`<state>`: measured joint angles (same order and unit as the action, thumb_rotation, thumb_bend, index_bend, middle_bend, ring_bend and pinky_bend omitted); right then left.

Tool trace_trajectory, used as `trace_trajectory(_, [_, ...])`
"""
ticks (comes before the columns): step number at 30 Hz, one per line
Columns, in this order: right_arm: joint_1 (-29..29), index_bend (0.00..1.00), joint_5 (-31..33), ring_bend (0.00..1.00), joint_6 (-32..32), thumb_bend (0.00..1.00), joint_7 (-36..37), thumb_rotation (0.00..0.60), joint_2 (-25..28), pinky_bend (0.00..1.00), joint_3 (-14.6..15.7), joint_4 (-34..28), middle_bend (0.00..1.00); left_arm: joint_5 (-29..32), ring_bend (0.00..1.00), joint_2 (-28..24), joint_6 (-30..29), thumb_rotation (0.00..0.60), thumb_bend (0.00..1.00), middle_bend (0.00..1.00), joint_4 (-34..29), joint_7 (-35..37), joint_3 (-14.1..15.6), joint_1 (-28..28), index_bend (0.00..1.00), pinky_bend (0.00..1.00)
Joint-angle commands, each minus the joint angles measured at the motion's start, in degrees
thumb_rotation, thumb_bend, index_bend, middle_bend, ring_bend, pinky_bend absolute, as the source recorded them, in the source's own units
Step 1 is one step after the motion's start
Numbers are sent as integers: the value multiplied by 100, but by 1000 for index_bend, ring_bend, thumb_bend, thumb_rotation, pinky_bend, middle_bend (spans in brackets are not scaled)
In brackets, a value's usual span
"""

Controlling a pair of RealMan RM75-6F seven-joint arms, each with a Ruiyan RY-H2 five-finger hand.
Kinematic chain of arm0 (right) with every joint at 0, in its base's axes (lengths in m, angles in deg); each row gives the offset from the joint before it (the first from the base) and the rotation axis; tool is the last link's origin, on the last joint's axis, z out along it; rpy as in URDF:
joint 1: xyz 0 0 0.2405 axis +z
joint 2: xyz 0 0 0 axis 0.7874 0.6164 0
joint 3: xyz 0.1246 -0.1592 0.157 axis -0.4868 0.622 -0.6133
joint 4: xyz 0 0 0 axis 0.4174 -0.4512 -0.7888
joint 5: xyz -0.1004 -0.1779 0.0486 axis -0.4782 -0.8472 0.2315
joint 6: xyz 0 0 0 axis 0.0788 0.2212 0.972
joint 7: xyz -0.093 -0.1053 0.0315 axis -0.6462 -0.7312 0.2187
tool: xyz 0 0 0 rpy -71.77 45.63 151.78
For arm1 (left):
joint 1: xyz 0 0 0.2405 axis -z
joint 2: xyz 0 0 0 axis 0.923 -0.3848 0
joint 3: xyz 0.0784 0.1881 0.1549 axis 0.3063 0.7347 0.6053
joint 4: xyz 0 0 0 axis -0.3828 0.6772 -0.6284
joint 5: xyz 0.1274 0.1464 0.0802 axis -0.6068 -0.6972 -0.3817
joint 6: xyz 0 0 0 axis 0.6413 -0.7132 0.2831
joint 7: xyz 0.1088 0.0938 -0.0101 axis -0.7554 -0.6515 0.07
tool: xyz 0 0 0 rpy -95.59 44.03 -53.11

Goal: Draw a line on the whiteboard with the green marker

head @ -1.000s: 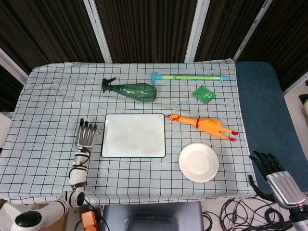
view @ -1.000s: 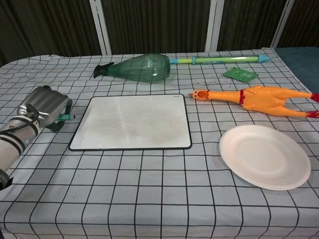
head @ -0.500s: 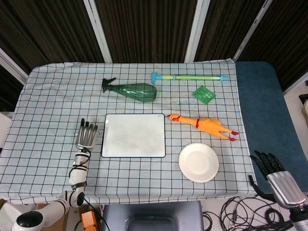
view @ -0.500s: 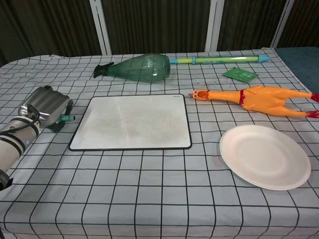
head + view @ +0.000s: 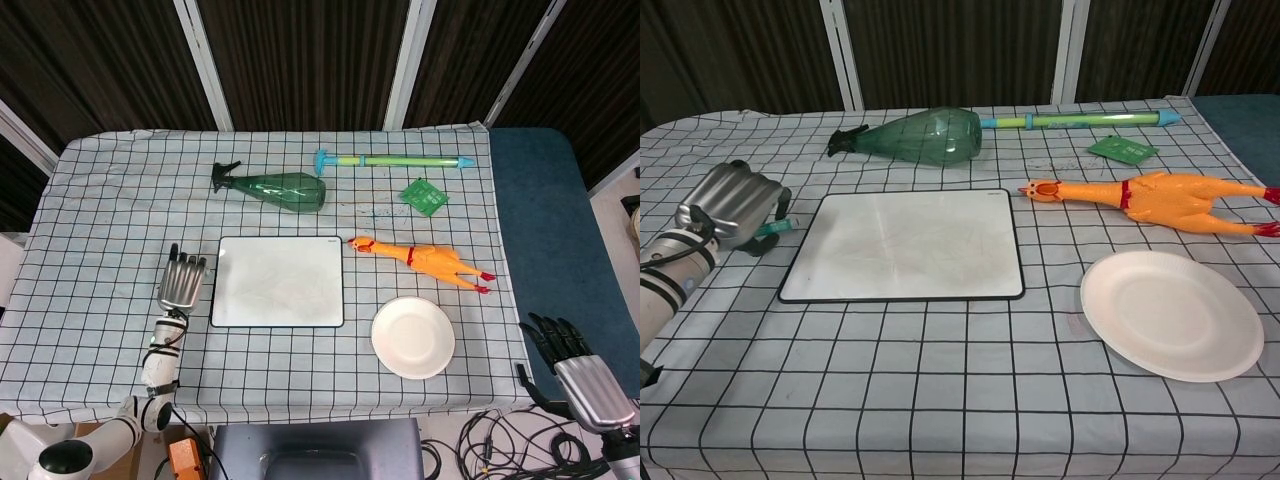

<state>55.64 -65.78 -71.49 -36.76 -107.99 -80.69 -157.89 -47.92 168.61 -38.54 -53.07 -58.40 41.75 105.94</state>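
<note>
The whiteboard (image 5: pixel 279 282) lies flat in the middle of the checked cloth, its surface blank (image 5: pixel 905 245). My left hand (image 5: pixel 181 282) sits just beyond the board's left edge, fingers curled down over the green marker (image 5: pixel 781 228). Only the marker's short teal end pokes out toward the board in the chest view; the rest is hidden under the left hand (image 5: pixel 732 203), and the head view does not show it. My right hand (image 5: pixel 572 362) hangs off the table at the lower right, fingers spread, holding nothing.
A green spray bottle (image 5: pixel 275 187) and a long blue-green water shooter (image 5: pixel 393 160) lie behind the board. A rubber chicken (image 5: pixel 425 260), a white paper plate (image 5: pixel 413 337) and a small green card (image 5: pixel 424 195) lie to its right.
My left hand has shifted slightly away from the table's front edge, and the marker's visible end moved with it. The right hand has stayed still.
</note>
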Motion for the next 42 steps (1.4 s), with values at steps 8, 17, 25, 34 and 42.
trace_trajectory(8, [-10, 0, 7, 0, -3, 269, -26, 600, -5, 8, 1, -11, 0, -1220, 437, -339, -874, 600, 430, 756, -279, 3334, 575, 26, 779, 198])
trace_trajectory(17, [13, 0, 52, 0, 50, 269, -7, 600, 5, 8, -15, -11, 0, -1549, 463, 101, -1433, 600, 457, 767, -350, 4677, 462, 294, 784, 200])
trace_trajectory(25, [-3, 0, 48, 0, -17, 269, 155, 600, 56, 8, -17, 5, 0, -1675, 466, 554, -1228, 600, 456, 769, -269, 4553, 441, 622, 784, 198])
trace_trajectory(34, [-21, 0, 19, 0, -81, 269, 345, 600, 112, 8, -2, 60, 0, -1678, 471, 1022, -1002, 600, 456, 769, 330, 4548, 414, 825, 785, 197])
trace_trajectory(42, [-29, 0, -23, 0, -112, 269, 414, 600, 131, 8, 13, 88, 0, -1645, 474, 1142, -948, 600, 457, 770, 620, 4648, 437, 783, 785, 195])
